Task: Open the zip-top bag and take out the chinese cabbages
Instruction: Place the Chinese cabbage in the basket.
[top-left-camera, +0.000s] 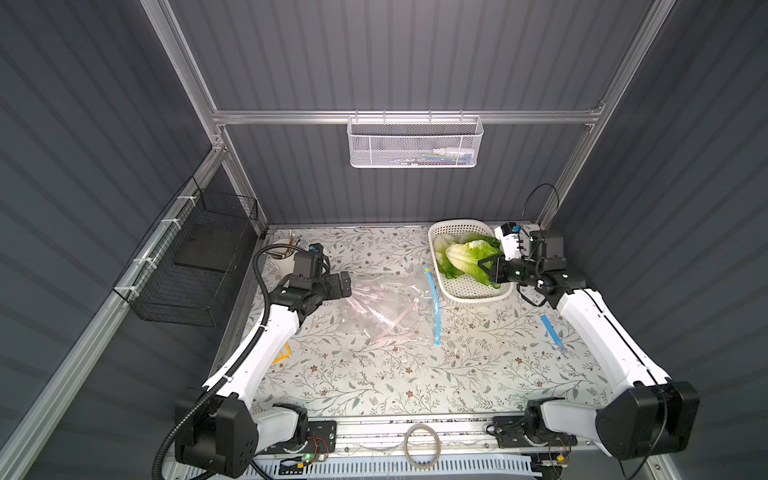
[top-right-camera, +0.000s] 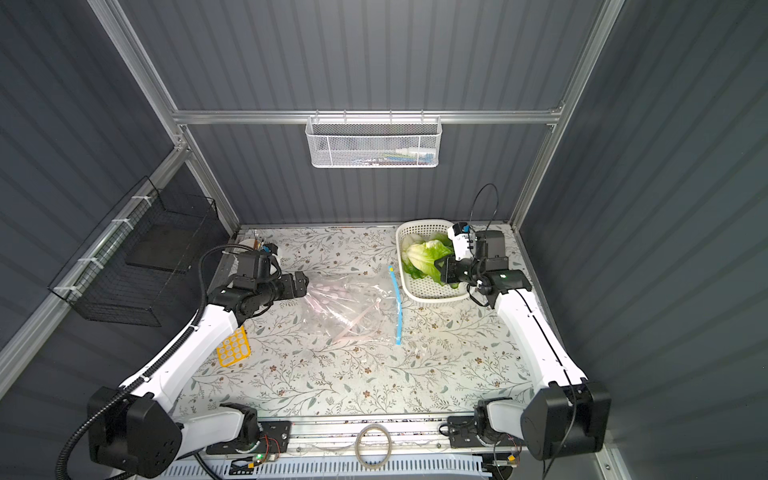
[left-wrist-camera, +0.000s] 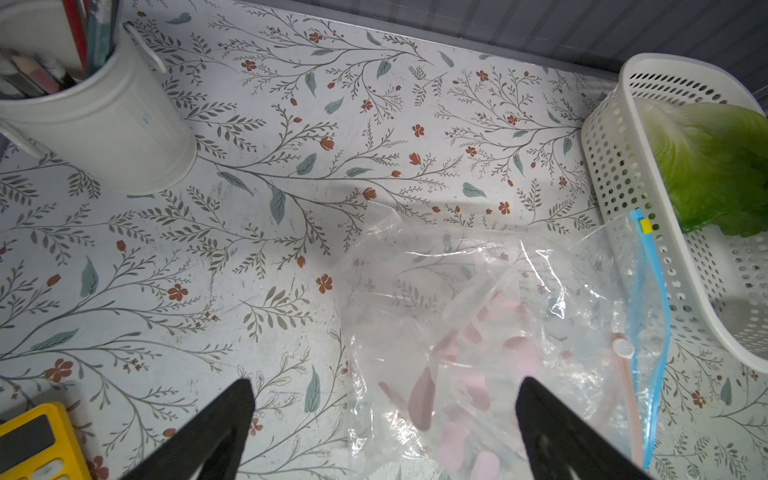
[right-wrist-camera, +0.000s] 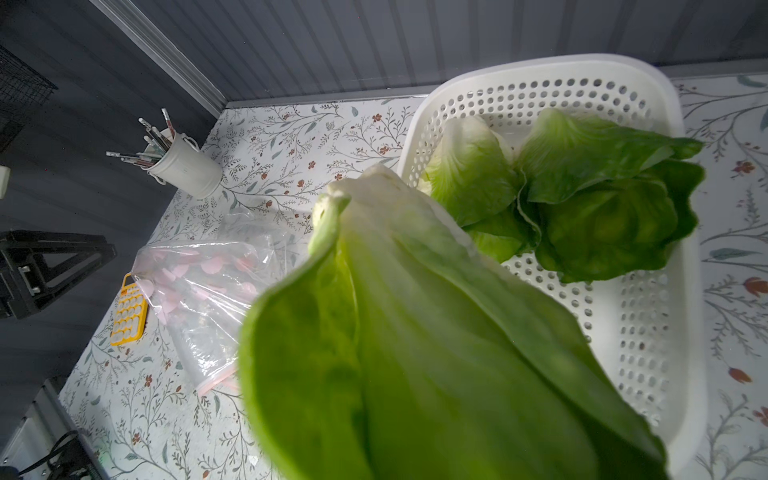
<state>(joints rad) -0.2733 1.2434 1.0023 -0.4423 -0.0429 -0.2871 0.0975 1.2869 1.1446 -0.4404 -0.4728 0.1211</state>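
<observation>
On the bench, writing first: keys of the yellow calc are too small to read, and so are the packets in the mesh wall basket.

Counts:
- chinese cabbages: 3, all outside the bag. 2 lie side by side in the white perforated basket at the back-right corner. The 3rd, the held cabbage, is over that basket.
- zip-top bag: 1, clear, crumpled, flat mid-bench. Its blue zip edge is turned toward the basket and lies just beside it. Pink blotches show on the film; print or contents, can't tell.
- pen cup: 1, back-left.
- loose blue strip: 1, beside the R arm.

Grippers:
- right gripper: jaws pinched narrow on the green leaf end of the held cabbage, white base pointing away. In the wrist view the leaf hides the fingers.
- left gripper: jaws spread wide, holding nothing, at the bag's closed end. One finger sits over the film; it doesn't touch.
</observation>
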